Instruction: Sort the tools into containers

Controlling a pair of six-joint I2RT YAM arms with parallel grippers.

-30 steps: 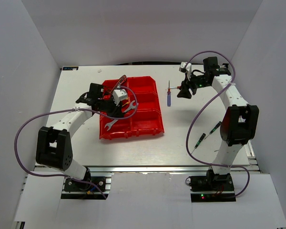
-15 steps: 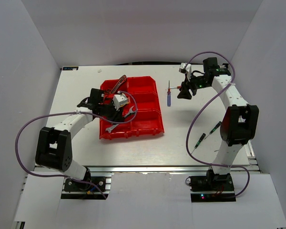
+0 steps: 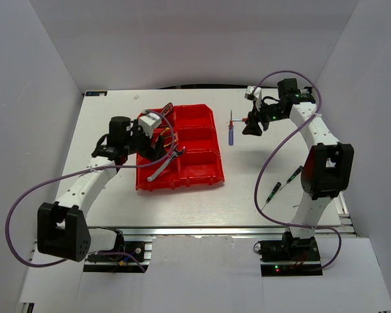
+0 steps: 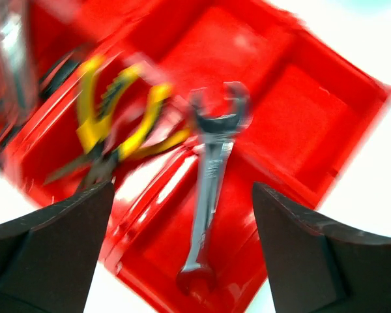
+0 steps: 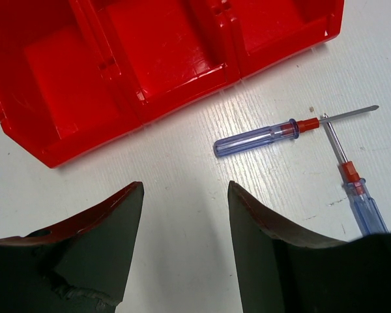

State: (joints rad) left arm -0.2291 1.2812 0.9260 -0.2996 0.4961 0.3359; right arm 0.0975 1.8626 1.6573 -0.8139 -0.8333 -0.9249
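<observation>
The wrench and yellow pliers lie in the red bins, under the left gripper, which is spread wide and empty. The blue screwdrivers lie unsorted on the table below the partly open, empty right gripper. The green screwdrivers lie unsorted nearer its base.

White table, red bin block, two blue screwdrivers beside it, two green-black screwdrivers apart
</observation>
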